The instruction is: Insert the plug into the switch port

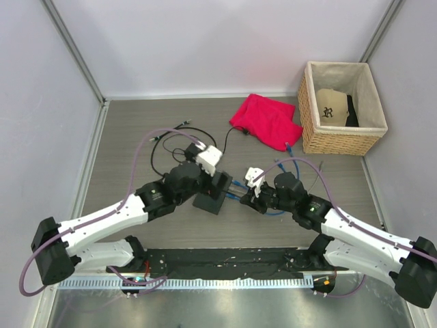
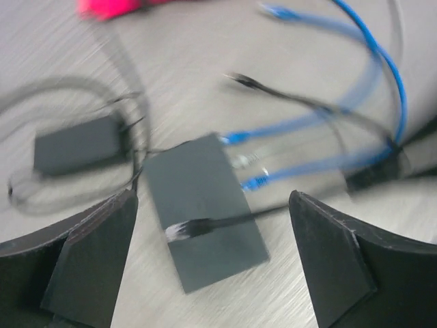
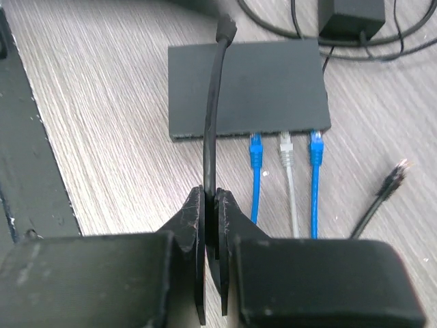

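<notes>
The switch point(image 3: 246, 85) is a flat dark grey box on the table, with two blue cables point(image 3: 256, 154) and a grey one plugged into its near edge. My right gripper point(image 3: 210, 195) is shut on a black cable. Its plug point(image 3: 225, 29) reaches out over the switch's top, past the socket edge. In the left wrist view the plug point(image 2: 181, 230) lies across the switch point(image 2: 205, 198). My left gripper point(image 2: 212, 266) is open, hovering above the switch with one finger on each side. From the top, the switch point(image 1: 208, 203) lies under the left gripper point(image 1: 220, 183), with the right gripper point(image 1: 240, 194) to its right.
A small black power brick point(image 2: 78, 143) on a black cord lies beyond the switch. A loose black cable end point(image 3: 396, 174) lies to the right. A red cloth point(image 1: 266, 119) and a wicker basket point(image 1: 341, 140) sit at the back right.
</notes>
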